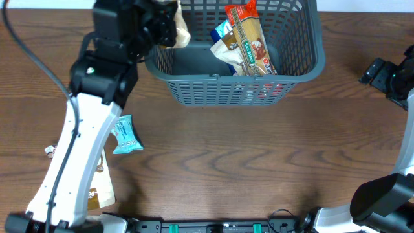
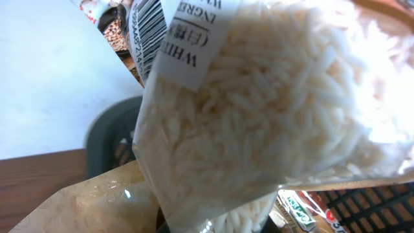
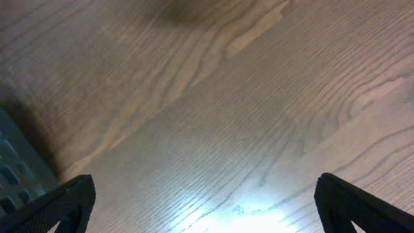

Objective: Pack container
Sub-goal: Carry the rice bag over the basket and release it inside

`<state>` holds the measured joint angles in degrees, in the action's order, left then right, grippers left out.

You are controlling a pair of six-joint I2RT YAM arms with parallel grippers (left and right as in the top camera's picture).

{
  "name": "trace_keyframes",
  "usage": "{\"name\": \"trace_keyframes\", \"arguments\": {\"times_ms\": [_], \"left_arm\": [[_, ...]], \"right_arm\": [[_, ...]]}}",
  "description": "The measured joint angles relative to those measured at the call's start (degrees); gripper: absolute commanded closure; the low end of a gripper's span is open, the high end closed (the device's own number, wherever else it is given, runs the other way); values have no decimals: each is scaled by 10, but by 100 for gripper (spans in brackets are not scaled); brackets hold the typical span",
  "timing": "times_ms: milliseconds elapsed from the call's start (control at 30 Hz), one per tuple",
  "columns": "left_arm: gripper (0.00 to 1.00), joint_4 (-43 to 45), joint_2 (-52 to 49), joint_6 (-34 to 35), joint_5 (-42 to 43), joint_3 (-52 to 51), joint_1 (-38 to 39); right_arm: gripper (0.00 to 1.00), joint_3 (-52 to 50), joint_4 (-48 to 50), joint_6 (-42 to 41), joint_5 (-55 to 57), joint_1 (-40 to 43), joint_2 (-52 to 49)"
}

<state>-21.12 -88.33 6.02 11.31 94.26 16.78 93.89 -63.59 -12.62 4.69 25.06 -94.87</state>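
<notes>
The dark grey-blue basket (image 1: 194, 90) stands at the back middle of the table and holds a tall pasta packet (image 1: 251, 40) and a blue-and-white packet (image 1: 223, 32). My left gripper (image 1: 169, 26) hangs over the basket's left rim, shut on a clear bag of white rice (image 2: 272, 110), which fills the left wrist view. Its fingertips are hidden behind the bag. My right gripper (image 3: 207, 207) is open and empty over bare wood at the far right (image 1: 388, 74).
A light-blue packet (image 1: 125, 134) lies on the table at the left. A tan pouch (image 1: 100, 188) lies under my left arm near the front left. The basket's corner (image 3: 13, 175) shows at the left edge of the right wrist view.
</notes>
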Motion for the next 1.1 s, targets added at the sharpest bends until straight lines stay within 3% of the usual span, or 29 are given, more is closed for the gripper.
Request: {"name": "trace_keyframes", "arguments": {"times_ms": [433, 733, 800, 900, 933, 967, 1100], "left_arm": [[94, 3, -93, 7, -1, 0, 59], [94, -47, -144, 15, 2, 0, 95], [73, -48, -151, 14, 1, 0, 95], [58, -45, -153, 15, -1, 0, 94], [44, -42, -153, 13, -1, 0, 94], [38, -40, -152, 11, -1, 0, 93], [38, -40, -152, 15, -1, 0, 91]], "right_arm": [[1, 0, 0, 0, 0, 0, 0], [1, 0, 0, 0, 0, 0, 0], [1, 0, 0, 0, 0, 0, 0], [1, 0, 0, 0, 0, 0, 0], [1, 0, 0, 0, 0, 0, 0], [1, 0, 0, 0, 0, 0, 0], [1, 0, 0, 0, 0, 0, 0]]}}
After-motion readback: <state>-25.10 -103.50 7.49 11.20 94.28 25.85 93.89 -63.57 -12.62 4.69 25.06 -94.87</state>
